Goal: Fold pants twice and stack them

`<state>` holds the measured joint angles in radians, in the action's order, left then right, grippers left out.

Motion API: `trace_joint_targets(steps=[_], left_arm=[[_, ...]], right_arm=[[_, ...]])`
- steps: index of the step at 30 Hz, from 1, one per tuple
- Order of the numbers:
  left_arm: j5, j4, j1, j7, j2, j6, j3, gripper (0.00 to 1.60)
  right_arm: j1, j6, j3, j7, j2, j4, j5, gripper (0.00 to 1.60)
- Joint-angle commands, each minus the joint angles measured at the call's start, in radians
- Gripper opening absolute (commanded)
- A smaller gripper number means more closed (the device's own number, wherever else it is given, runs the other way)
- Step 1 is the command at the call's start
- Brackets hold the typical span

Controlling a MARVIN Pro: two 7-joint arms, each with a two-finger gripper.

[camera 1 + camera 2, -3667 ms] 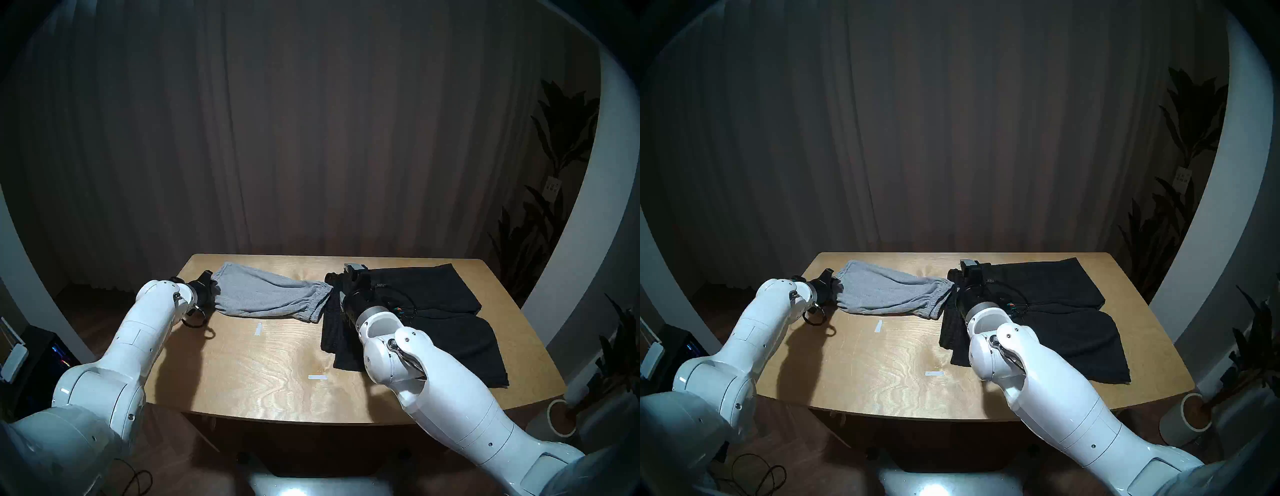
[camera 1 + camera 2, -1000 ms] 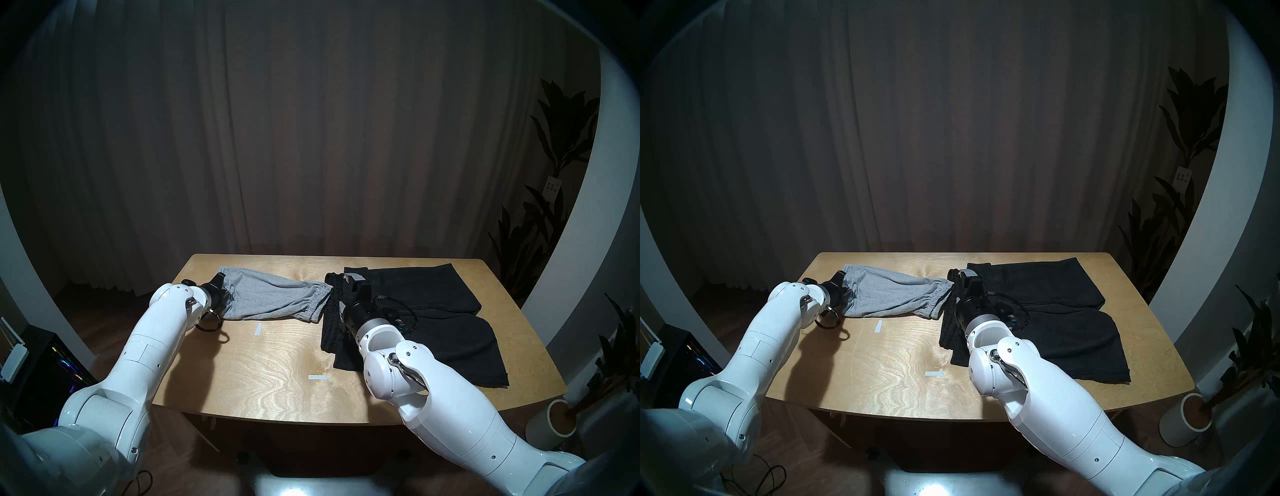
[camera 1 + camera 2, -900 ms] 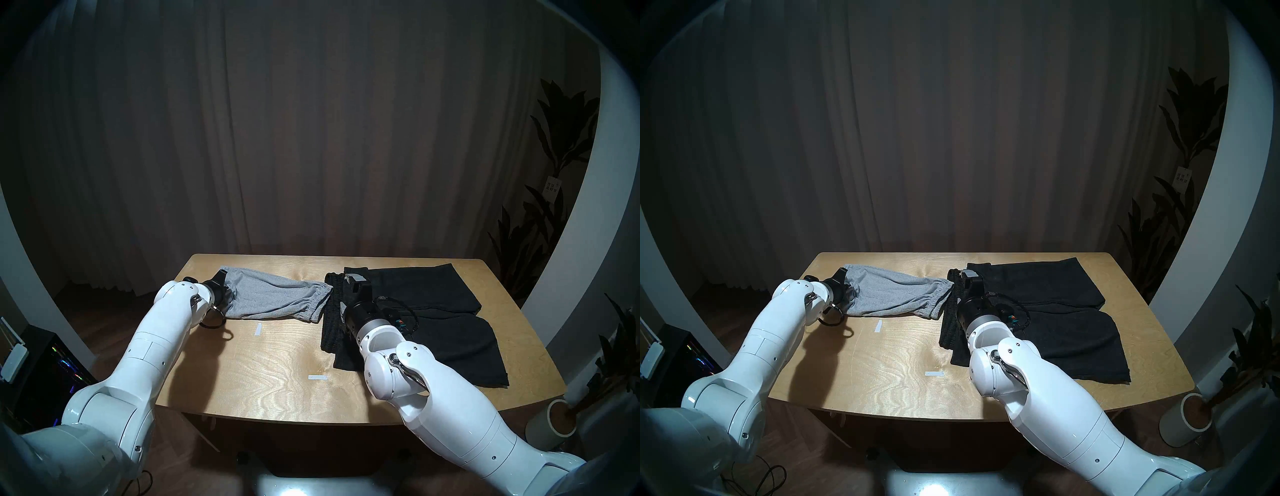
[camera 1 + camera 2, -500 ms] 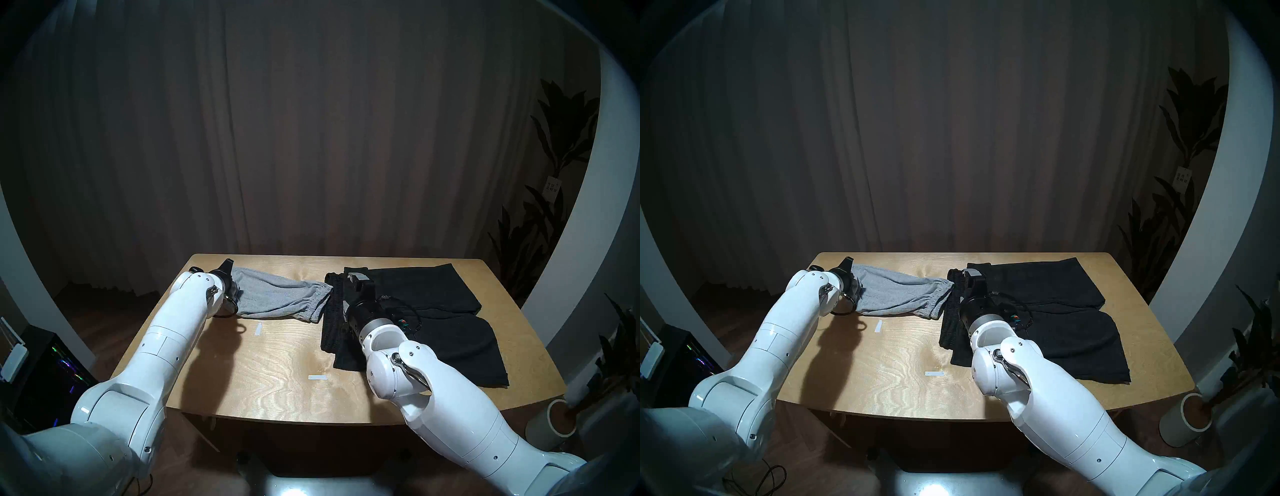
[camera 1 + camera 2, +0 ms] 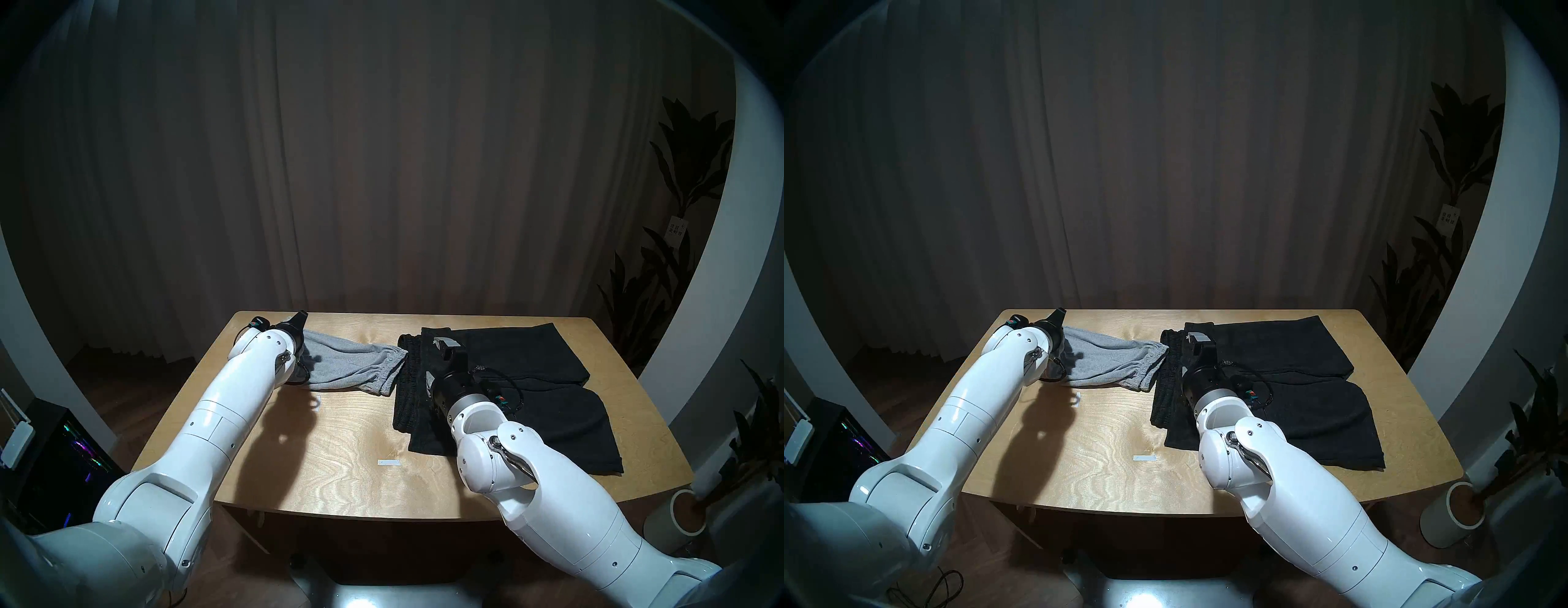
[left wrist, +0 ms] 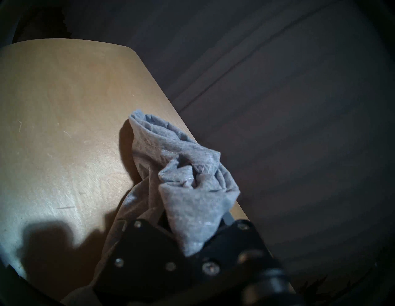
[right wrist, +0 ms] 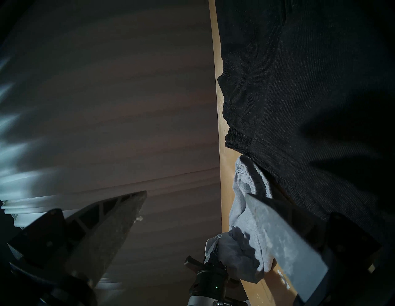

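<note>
Left gripper [image 5: 302, 326]: clamped on leg-hem end of grey shorts [image 5: 352, 365], raised off far-left part of wooden table [image 5: 339, 450].

Grey shorts: long axis across table, left to right; elastic waistband rightward, touching black shorts [image 5: 522, 382]; bunched hem seen in left wrist view [image 6: 192, 192].

Black shorts: spread flat at right, waistband leftward, legs rightward.

Right gripper [image 7: 192, 213]: jaws wide apart, empty; spread shown by right wrist view.

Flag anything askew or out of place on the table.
The grey shorts are bunched at the end pinched in the left gripper, and their waistband overlaps the black shorts. Nothing looks damaged.
</note>
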<state>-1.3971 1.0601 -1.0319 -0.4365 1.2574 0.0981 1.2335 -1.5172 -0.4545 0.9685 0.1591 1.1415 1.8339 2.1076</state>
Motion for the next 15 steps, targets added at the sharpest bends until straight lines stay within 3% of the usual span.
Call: trace_joint_targets(steps=[1,15], left_arm=[[0.036,0.0,0.059,0.013,0.028,-0.012,-0.035,0.0],[0.1,-0.112,0.161,0.058,0.104,-0.006,-0.142,0.0]], right_arm=[[-0.009,-0.001,0.021,-0.03,-0.004,0.027,0.006,1.6],[-0.047,-0.012,0.06,-0.057,-0.023,0.042,0.037,1.6]])
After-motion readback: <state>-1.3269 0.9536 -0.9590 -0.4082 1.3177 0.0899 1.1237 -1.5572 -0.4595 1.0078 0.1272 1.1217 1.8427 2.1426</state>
